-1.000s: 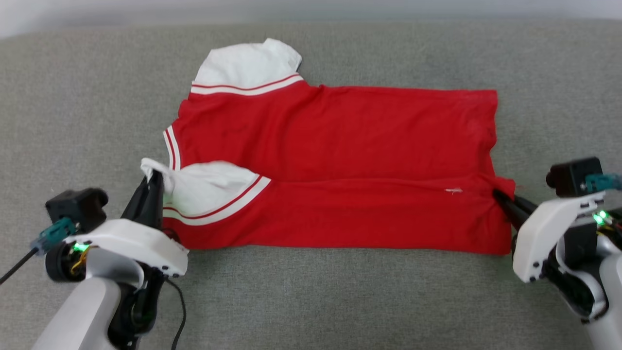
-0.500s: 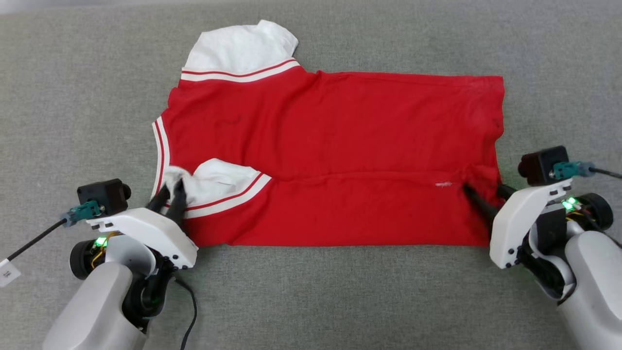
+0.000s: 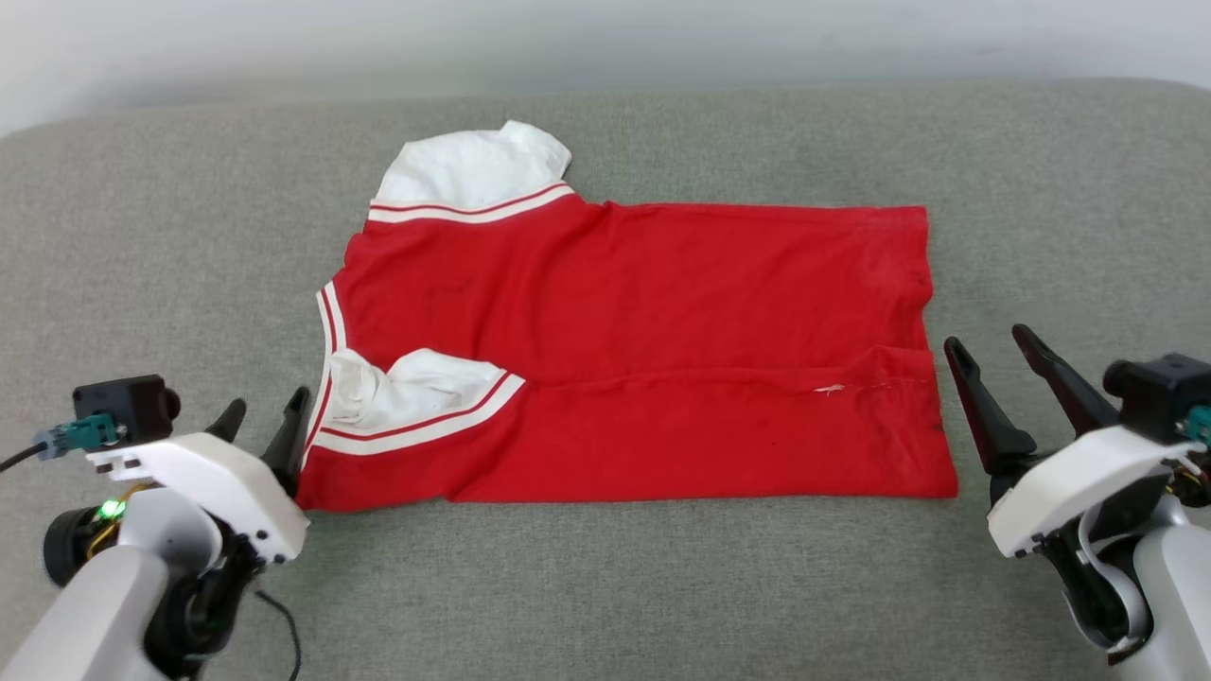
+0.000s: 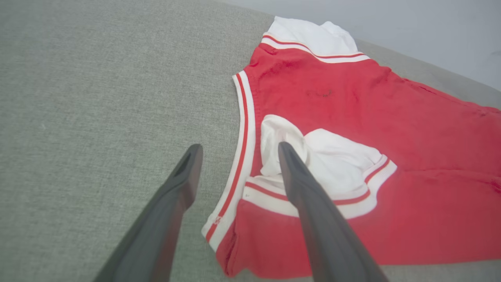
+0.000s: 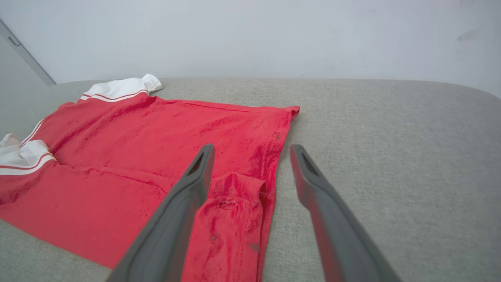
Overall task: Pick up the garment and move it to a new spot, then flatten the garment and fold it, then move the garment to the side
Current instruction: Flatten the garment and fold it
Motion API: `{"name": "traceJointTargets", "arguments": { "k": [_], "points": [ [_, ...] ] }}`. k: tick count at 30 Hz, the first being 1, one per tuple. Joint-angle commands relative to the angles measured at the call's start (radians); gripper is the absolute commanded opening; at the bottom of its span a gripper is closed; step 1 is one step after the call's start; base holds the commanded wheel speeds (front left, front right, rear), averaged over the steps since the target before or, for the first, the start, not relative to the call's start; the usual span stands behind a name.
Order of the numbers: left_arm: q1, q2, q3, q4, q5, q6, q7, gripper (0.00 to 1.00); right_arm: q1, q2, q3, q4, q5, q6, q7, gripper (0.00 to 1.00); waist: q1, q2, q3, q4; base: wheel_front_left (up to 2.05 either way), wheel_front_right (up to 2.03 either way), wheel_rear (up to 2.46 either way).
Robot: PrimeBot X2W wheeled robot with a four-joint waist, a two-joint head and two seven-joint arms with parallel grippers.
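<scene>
Red garment (image 3: 643,331), near edge folded over, seemingly smooth.

You had the garment (image 3: 643,350) flat on the cushion (image 3: 662,586), collar end left, hem right. Its near edge was folded onto the body, with one sleeve (image 3: 416,392) on top and the other sleeve (image 3: 473,170) at the far edge. The left gripper (image 3: 269,400) sat just beside the collar end, the right gripper (image 3: 986,337) just beside the hem.

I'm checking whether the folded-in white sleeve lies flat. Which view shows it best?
Left wrist view: the garment's folded-in sleeve is close and large, crumples and striped trim clear. Head view shows it whole but small; right wrist view cuts it off at its left edge.
</scene>
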Motion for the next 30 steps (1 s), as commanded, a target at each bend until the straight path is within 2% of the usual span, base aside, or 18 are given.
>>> {"name": "traceJointTargets", "arguments": {
  "k": [1, 7, 12, 19, 25, 26, 27, 30],
  "points": [
    [0.027, 0.028, 0.003, -0.032, -0.013, 0.012, 0.040, 1.00, 0.035, 0.020, -0.028, -0.032, -0.018, -0.001, -0.019, 1.00, -0.0001, -0.0001, -0.019, -0.008, 0.00, 0.00, 0.00],
    [0.098, 0.151, 0.003, -0.164, -0.070, 0.051, 0.243, 1.00, 0.122, 0.092, -0.120, -0.166, -0.091, -0.001, -0.030, 1.00, -0.0001, -0.0001, -0.039, -0.038, 0.00, 0.00, 0.00],
    [0.150, 0.214, 0.013, -0.222, -0.136, 0.098, 0.381, 1.00, 0.167, 0.145, -0.146, -0.271, -0.128, -0.001, -0.015, 1.00, -0.0001, -0.0001, -0.016, -0.078, 0.00, 0.00, 0.00],
    [0.145, 0.221, 0.023, -0.205, -0.182, 0.123, 0.440, 1.00, 0.171, 0.168, -0.139, -0.350, -0.142, -0.001, -0.011, 1.00, -0.0001, -0.0001, 0.045, -0.118, 0.00, 0.00, 0.00],
    [0.129, 0.194, -0.016, -0.147, -0.211, 0.108, 0.512, 1.00, 0.158, 0.168, -0.137, -0.364, -0.133, -0.001, -0.010, 1.00, -0.0001, -0.0001, 0.087, -0.143, 0.00, 0.00, 0.00],
    [0.128, 0.172, -0.032, -0.135, -0.225, 0.098, 0.531, 0.40, 0.160, 0.165, -0.142, -0.359, -0.132, -0.001, -0.008, 1.00, -0.0001, -0.0001, 0.090, -0.147, 0.00, 0.00, 0.00],
    [0.124, 0.161, -0.033, -0.132, -0.231, 0.095, 0.531, 0.00, 0.161, 0.163, -0.145, -0.358, -0.131, -0.001, -0.005, 1.00, -0.0001, -0.0001, 0.091, -0.147, 0.00, 0.00, 0.00],
    [0.118, 0.148, -0.033, -0.126, -0.234, 0.089, 0.523, 0.00, 0.160, 0.157, -0.151, -0.355, -0.126, -0.001, 0.001, 1.00, -0.0001, -0.0001, 0.089, -0.147, 0.00, 0.00, 0.00]
  ]
}}
